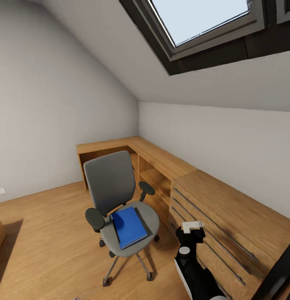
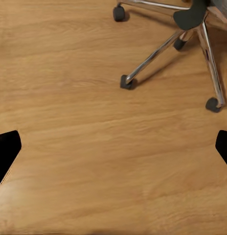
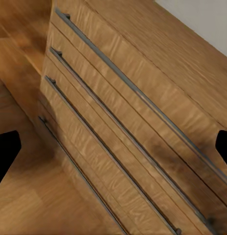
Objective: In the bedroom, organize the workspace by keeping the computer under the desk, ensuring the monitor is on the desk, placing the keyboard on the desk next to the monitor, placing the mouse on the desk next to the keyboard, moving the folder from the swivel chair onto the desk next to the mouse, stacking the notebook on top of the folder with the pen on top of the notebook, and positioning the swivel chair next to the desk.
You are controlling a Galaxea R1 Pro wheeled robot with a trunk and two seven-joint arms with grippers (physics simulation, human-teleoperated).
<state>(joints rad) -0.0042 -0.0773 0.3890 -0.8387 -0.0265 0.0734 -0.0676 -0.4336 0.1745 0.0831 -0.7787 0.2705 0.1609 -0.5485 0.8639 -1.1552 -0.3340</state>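
Under the sloped ceiling, chair: the swivel chair [image 1: 120, 200] stood on the plank floor [image 1: 49, 233] just beside the low wooden cabinets [image 1: 228, 208], its back toward the corner.
Folder: the folder [image 1: 128, 227] lay flat on the grey seat, one corner reaching the seat's front edge; nothing rested on it.
Chair base: in the left wrist view the metal star base [image 2: 192, 44] and its castors sat on bare floor, apart from the arm.
Right arm: the right gripper [image 1: 192, 228] hung near the cabinet drawers, beside the chair and not touching it.
Right jaws: spread wide in the right wrist view, a dark fingertip [image 3: 7, 154] at each edge, drawer fronts with long bar handles [image 3: 138, 98] between them, nothing held.
Left jaws: likewise parted, a fingertip [image 2: 6, 149] at each side of the left wrist view, only floor between.
Step in hand: probably closing on the chair to take the folder.
How to do it well: I would turn the base toward the seat, bring a gripper low from the front and pinch the corner near the seat's edge. A push on the seat could roll the castors, so the approach should be light.
Desk: the black-topped desk could not be placed from these views.
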